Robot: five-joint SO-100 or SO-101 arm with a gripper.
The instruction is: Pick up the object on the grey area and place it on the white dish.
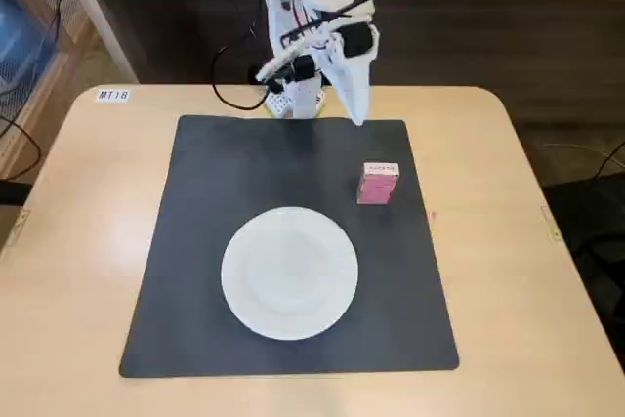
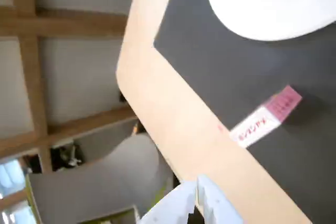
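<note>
Currently pink box [image 1: 378,183] sits on mat well below fingers [image 1: 357,116]; grip state unclear.

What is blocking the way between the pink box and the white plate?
Nothing visible. In the fixed view only bare grey mat lies between the pink box and the white plate. The tool is up near the mat's far edge, clear of that path.
</note>
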